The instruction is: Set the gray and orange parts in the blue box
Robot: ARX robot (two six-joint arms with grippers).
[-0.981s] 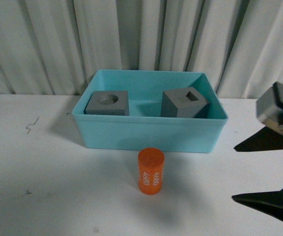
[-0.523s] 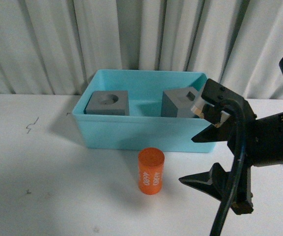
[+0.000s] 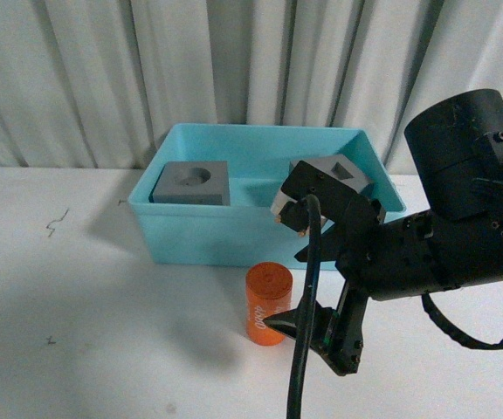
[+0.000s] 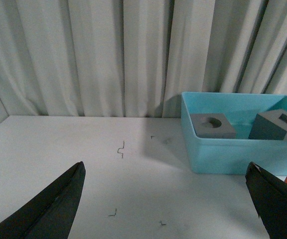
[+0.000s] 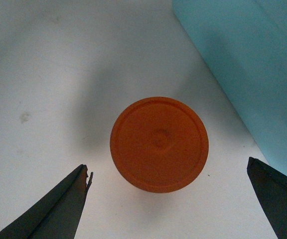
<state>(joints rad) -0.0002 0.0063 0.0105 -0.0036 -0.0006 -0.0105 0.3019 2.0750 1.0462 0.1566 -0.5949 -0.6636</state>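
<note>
Two gray cubes (image 3: 191,182), one orange cylinder (image 3: 265,304), one blue box (image 3: 199,236), one left pincer (image 4: 164,172), one right pincer (image 5: 168,168)

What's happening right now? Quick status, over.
Right end effector open, straddling orange cylinder. Left end effector open, empty. Both gray cubes already in blue box. Nothing blocking.

I see a white surface (image 3: 77,349) running back to a pale pleated curtain (image 3: 86,78) that hangs along its far edge. Toward the left edge I can make out a few thin dark squiggles (image 3: 57,220); whether they are threads or scratches I cannot tell. The right wrist view also shows a faint grey smudge (image 5: 23,117) on the surface.
</note>
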